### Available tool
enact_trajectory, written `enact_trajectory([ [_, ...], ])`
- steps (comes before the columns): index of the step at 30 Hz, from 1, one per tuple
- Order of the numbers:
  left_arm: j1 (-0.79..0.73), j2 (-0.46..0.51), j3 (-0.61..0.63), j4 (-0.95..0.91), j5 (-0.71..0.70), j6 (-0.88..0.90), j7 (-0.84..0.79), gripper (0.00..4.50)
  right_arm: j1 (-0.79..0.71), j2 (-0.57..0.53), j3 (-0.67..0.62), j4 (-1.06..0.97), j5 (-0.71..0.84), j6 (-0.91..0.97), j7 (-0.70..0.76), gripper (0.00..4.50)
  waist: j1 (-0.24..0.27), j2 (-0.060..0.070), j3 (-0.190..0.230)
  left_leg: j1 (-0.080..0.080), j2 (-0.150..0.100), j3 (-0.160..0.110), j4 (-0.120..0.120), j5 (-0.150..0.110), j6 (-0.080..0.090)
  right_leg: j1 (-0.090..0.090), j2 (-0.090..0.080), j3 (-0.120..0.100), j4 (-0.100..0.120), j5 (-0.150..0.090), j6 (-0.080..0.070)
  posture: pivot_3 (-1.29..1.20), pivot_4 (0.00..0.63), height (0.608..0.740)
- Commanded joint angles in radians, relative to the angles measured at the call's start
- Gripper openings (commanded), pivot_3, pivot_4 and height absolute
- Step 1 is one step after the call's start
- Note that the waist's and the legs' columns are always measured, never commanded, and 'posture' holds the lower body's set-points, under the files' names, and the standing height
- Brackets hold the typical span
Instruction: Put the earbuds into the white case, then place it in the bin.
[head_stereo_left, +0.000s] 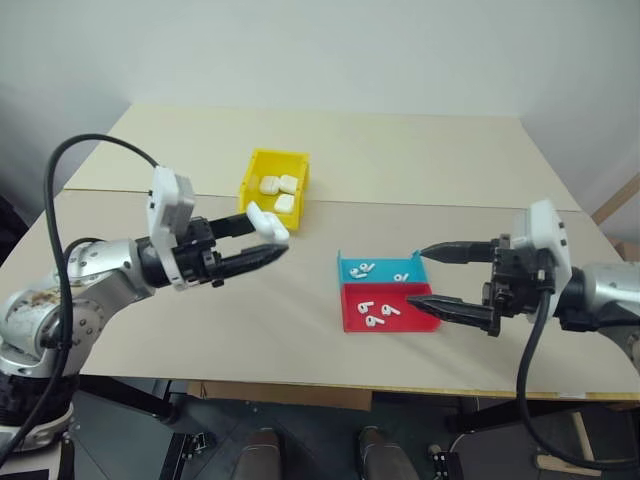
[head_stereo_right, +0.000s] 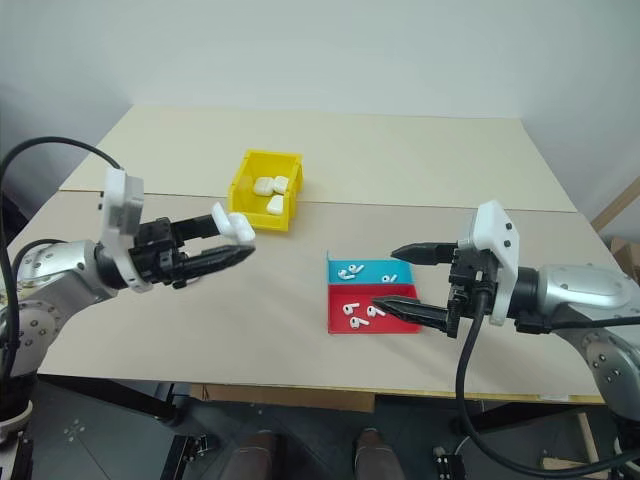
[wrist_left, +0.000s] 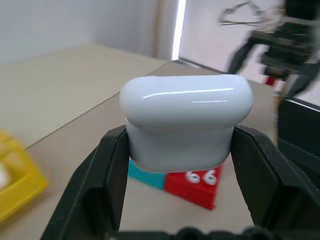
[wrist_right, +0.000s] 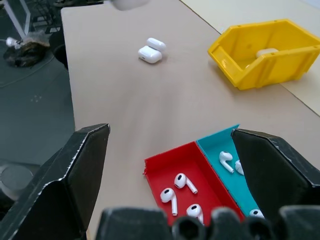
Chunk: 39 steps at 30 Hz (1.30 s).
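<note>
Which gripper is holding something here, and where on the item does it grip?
The left gripper holds a white case, fingers clamping its lower body's two sides. The right gripper is open, empty.

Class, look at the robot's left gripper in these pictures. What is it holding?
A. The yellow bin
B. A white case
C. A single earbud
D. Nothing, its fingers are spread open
B: the left gripper is shut on a white case, held above the table beside the yellow bin, while the earbuds lie in the red and teal trays.
</note>
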Motion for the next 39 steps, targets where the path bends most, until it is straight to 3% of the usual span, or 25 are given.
enact_trajectory([
  [1,-0.03,-0.017,-0.042,0.062,0.08,-0.135,-0.251,2.76,-0.062,-0.041,0.024,0.014,-0.011,-0.007,0.058,4.5,-0.003,0.0,0.0,0.0,0.0,0.0,0.0,0.0,0.0,0.0,0.0,0.0,0.0,0.0,0.0,0.0,0.15,0.74],
  [6,-0.036,-0.098,-0.07,0.133,0.171,-0.288,-0.389,2.76,-0.144,-0.087,0.121,0.037,-0.065,0.016,0.101,4.5,-0.006,0.0,0.0,-0.001,0.001,0.0,0.0,0.0,0.001,-0.001,0.001,0.0,0.0,0.0,0.0,0.0,0.15,0.74],
  [9,-0.033,-0.132,-0.086,0.132,0.169,-0.283,-0.433,2.76,-0.234,-0.123,0.228,0.038,-0.12,0.086,0.098,4.5,-0.008,0.0,0.0,-0.001,0.001,0.0,0.001,0.0,0.001,-0.002,0.001,0.0,0.001,0.0,0.0,0.0,0.15,0.74],
  [16,-0.033,-0.178,-0.096,0.096,0.197,-0.267,-0.408,2.76,-0.572,-0.094,0.609,0.036,-0.265,0.376,0.098,4.5,-0.015,0.0,0.0,-0.001,0.002,0.0,0.001,0.0,0.001,-0.003,0.001,0.0,0.002,0.0,0.0,0.0,0.15,0.74],
  [19,-0.049,-0.179,-0.093,0.088,0.196,-0.248,-0.401,2.76,-0.683,-0.038,0.77,0.081,-0.36,0.456,0.082,3.9,-0.021,0.0,0.0,-0.002,0.002,0.0,0.001,0.0,0.001,-0.003,0.001,0.0,0.002,0.0,0.0,0.0,0.15,0.74],
  [22,-0.063,-0.182,-0.096,0.082,0.195,-0.236,-0.395,2.76,-0.745,0.025,0.872,0.14,-0.427,0.515,0.051,2.87,-0.022,0.001,0.0,-0.002,0.002,-0.001,0.001,0.0,0.001,-0.003,0.001,-0.001,0.002,0.0,0.0,0.0,0.15,0.74],
  [24,-0.065,-0.184,-0.096,0.079,0.195,-0.231,-0.393,2.76,-0.774,0.052,0.911,0.149,-0.456,0.538,0.04,2.12,-0.022,0.001,0.0,-0.003,0.002,-0.001,0.001,0.0,0.001,-0.004,0.001,-0.001,0.002,0.0,0.0,0.0,0.15,0.74],
  [39,0.053,-0.227,-0.079,0.073,0.234,-0.298,-0.371,2.76,-0.804,0.133,1.04,0.202,-0.577,0.551,0.008,2.12,-0.032,0.001,-0.001,-0.002,0.002,-0.002,0.001,-0.001,0.001,-0.004,0.001,-0.001,0.003,0.0,0.0,0.0,0.15,0.74],
])
